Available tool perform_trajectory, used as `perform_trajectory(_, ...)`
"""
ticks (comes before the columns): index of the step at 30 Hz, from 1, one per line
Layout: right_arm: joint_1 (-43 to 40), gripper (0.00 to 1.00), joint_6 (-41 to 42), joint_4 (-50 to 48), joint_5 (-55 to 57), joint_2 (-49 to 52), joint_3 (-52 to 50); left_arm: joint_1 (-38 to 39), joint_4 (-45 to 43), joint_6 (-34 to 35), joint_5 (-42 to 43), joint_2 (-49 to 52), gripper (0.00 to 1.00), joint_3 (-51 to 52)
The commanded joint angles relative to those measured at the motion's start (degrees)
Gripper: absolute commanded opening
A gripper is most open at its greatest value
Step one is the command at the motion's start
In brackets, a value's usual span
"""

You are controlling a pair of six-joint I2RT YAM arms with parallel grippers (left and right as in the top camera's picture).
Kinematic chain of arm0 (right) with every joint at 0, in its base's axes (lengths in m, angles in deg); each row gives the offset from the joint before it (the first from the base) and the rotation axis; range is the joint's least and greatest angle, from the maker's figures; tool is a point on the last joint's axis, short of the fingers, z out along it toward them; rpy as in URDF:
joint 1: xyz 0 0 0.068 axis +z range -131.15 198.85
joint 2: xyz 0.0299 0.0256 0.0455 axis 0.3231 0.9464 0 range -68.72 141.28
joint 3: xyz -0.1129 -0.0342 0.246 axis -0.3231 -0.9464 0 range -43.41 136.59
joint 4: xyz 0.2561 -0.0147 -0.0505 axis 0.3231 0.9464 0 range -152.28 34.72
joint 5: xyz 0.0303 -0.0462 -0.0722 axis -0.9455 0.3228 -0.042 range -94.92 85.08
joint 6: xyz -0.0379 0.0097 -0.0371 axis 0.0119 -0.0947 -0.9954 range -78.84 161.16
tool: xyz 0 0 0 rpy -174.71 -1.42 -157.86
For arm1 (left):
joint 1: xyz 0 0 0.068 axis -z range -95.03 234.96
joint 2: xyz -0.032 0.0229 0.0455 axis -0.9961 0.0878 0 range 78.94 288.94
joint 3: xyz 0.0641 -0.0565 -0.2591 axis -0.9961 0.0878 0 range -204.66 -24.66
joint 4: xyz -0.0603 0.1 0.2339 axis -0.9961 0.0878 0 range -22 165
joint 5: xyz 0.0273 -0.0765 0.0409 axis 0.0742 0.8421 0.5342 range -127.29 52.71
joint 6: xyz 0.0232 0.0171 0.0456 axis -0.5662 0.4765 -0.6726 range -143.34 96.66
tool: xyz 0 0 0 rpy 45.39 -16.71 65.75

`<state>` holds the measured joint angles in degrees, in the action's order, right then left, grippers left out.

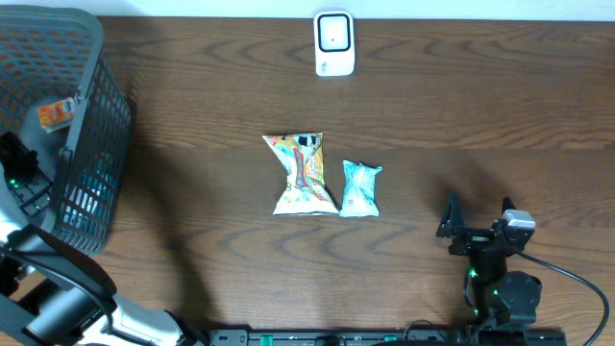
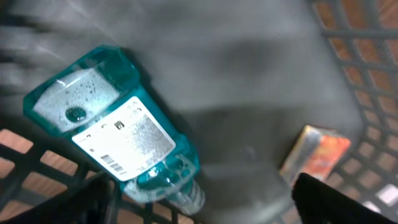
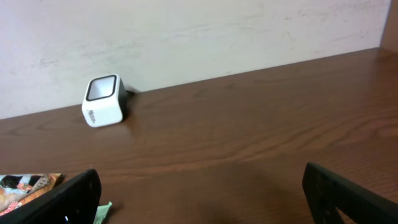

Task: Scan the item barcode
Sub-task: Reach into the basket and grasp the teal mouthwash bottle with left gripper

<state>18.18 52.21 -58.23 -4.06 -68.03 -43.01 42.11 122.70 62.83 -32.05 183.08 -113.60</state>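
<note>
Inside basket (image 1: 96, 144), left end effector (image 2: 199, 190) hangs spread over bottle (image 2: 118, 124), nothing gripped; right end effector (image 3: 199, 186) spread, idle; scan not begun.

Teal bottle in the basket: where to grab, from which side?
From above, pinching the bottle across its long edges at mid-body. It lies flat on the basket floor, label up, so the top is likely the only open side, and edge contact leaves the barcode uncovered.
</note>
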Motion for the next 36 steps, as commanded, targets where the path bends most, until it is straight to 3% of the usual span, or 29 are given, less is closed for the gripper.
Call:
perform_trajectory(1, 0.66, 0.99, -0.42, 0.20, 0.09, -0.31, -0.09, 0.07, 0.52, 1.18, 2.91, 3.28, 0.97, 0.66)
perform_trajectory(6, 0.66, 0.99, -0.42, 0.20, 0.11, -0.31, -0.09, 0.09, 1.97, 1.16, 8.76, 8.37, 0.98, 0.66)
perform_trajectory(12, 0.66, 0.99, -0.42, 0.20, 0.11, -0.31, -0.09, 0.17, 3.56, 0.48, 8.92, 13.94, 0.98, 0.70)
perform_trajectory(18, 0.66, 0.99, -0.42, 0.20, 0.09, -0.31, -0.09, 0.17, 3.54, -5.62, 8.66, 16.48, 0.98, 0.76)
perform_trajectory(22, 0.66, 0.99, -0.42, 0.20, 0.11, -0.31, -0.09, 0.17, 3.54, -10.45, 4.22, 16.48, 0.96, 0.96)
perform_trajectory(27, 0.66, 0.99, -0.42, 0.20, 0.11, -0.31, -0.09, 0.17, 3.43, -13.73, -4.00, 16.48, 0.64, 0.96)
perform_trajectory(31, 0.66, 0.99, -0.42, 0.20, 0.11, -0.31, -0.09, 0.17, 2.54, -16.37, -4.90, 16.48, 0.61, 0.96)
perform_trajectory(34, 0.66, 0.99, -0.42, 0.20, 0.11, -0.31, -0.09, 0.17, 0.26, -21.53, -4.83, 16.46, 0.50, 0.96)
perform_trajectory(36, 0.66, 0.99, -0.42, 0.20, 0.11, -0.31, -0.09, 0.17, -1.22, -24.65, -4.81, 16.33, 0.49, 0.94)
